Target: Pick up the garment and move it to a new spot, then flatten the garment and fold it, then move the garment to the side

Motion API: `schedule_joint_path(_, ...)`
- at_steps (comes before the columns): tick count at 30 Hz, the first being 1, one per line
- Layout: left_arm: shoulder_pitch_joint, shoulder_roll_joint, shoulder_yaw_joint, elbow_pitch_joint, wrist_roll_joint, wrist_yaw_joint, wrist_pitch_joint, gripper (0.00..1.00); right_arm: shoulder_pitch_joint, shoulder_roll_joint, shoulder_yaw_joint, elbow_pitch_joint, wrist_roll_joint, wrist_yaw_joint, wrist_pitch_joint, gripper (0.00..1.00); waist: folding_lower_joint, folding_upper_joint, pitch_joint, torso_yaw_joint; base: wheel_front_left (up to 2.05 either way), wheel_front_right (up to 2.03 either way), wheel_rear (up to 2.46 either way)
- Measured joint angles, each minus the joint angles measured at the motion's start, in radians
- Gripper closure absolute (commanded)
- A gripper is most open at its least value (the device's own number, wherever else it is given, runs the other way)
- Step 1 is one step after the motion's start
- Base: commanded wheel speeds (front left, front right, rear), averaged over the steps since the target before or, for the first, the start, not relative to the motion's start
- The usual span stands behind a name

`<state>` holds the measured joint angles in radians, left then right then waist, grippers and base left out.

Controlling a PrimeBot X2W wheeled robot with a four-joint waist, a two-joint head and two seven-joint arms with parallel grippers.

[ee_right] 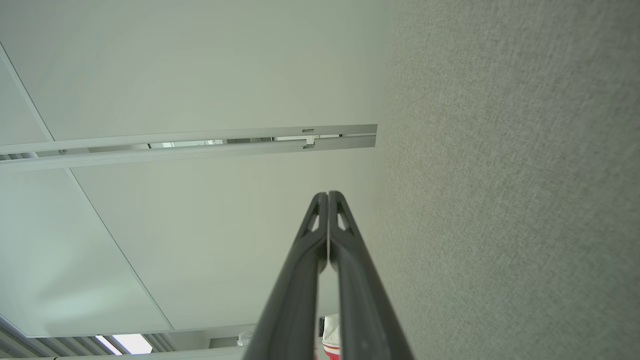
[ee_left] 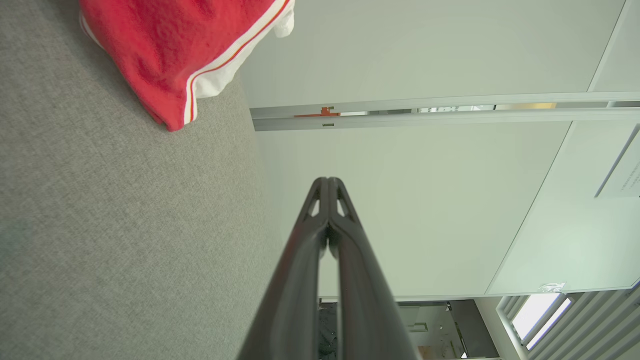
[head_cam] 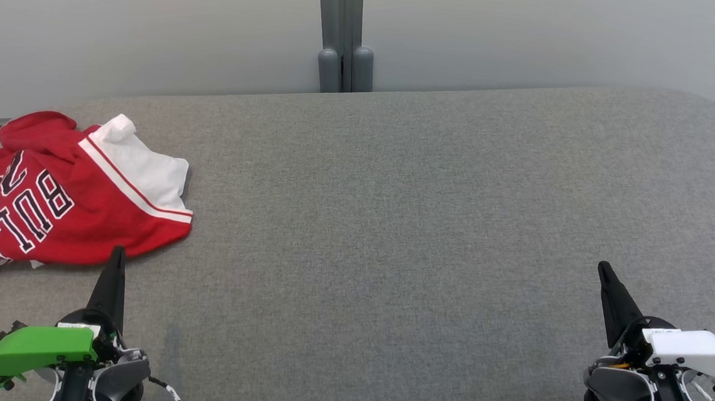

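garment (head_cam: 62,199), a red jersey with a white sleeve and dark lettering, lies crumpled in a loose heap at the far left of the grey tabletop (head_cam: 393,228). left pincer (head_cam: 117,253) hangs just on the near side of the garment's hem, clenched, its two fingers pressed together on nothing. in the left wrist view the cloth sits off to one side of the closed fingers, apart from them. right pincer (head_cam: 604,268) is well apart at the near right, likewise clenched and empty. wide bare fabric stretches between the two. by my reading nothing of the task is done yet: the pick-up, the move to a new spot, the flattening, the folding and the final shift aside all remain. the left arm looks best placed to begin.
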<state>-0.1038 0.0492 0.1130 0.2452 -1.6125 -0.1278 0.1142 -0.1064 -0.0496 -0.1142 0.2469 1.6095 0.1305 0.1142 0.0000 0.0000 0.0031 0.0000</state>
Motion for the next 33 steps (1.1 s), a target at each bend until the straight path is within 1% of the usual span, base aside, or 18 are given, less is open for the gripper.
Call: schedule_joint_path(33, 0.000, 0.000, 0.000, 0.000, 0.000, 0.000, 0.000, 1.00, 0.000, 0.000, 0.000, 0.000, 0.000, 0.000, 0.000, 1.00, 0.0000, 0.0000, 0.000, 0.000, 0.00, 0.00, 0.00)
